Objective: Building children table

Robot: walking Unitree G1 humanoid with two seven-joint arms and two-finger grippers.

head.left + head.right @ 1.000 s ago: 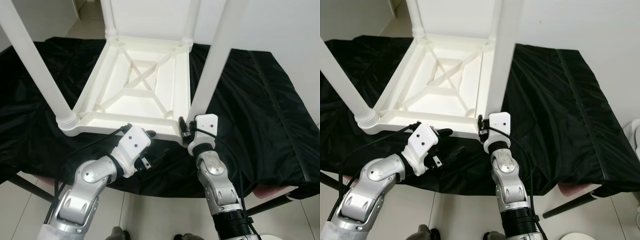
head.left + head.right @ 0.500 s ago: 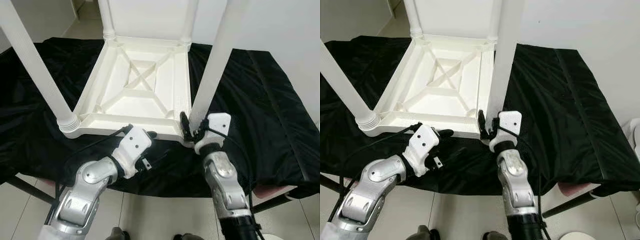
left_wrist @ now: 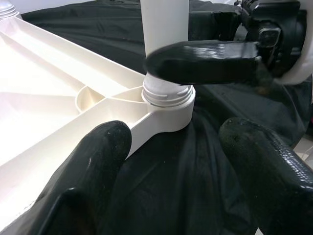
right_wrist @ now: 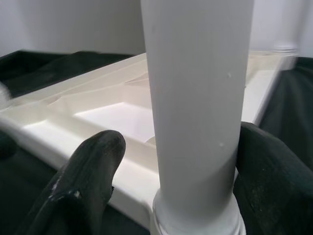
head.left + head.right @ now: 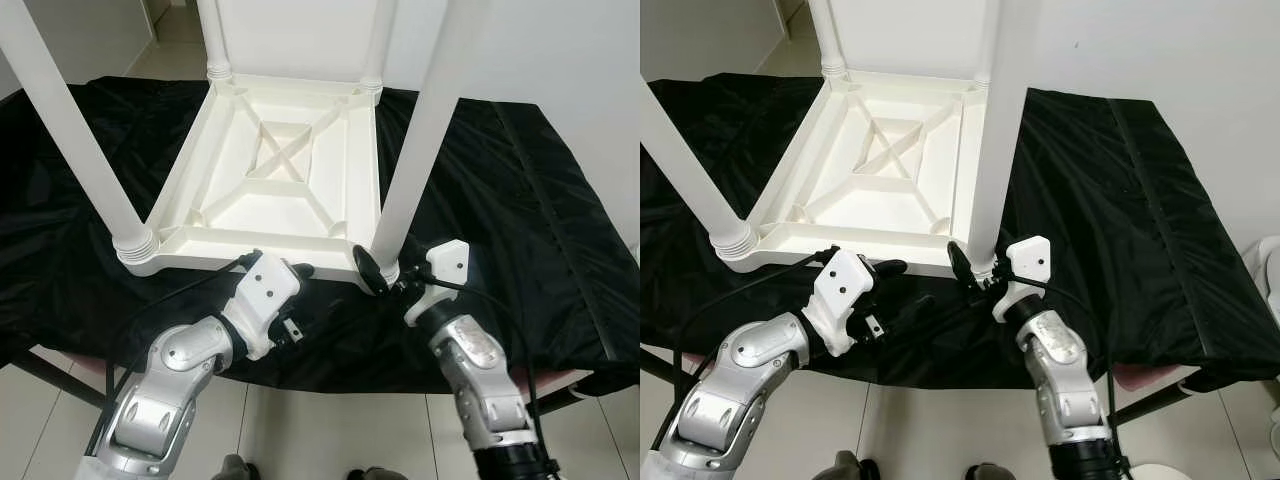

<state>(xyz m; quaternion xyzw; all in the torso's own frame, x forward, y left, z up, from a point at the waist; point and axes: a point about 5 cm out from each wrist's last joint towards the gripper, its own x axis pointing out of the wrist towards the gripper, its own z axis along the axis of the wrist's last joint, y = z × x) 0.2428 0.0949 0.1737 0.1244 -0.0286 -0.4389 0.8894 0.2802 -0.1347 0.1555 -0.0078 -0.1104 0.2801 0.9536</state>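
Four legs are seen on the upturned white table [image 5: 280,170] at the frame's centre on black cloth [image 5: 520,210], the near-right leg [image 5: 415,140] between the right gripper's open fingers, while the left gripper [image 5: 297,272] is held open beside the rim.

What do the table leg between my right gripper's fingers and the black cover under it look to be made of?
The table leg looks like moulded plastic: smooth, off-white, slightly glossy, with a ribbed threaded collar at its base; the upturned tabletop shows matching moulded ribs. The right gripper has its fingers around the leg. The black cover seems a thin woven fabric, probably satin or polyester: it creases and shines faintly.
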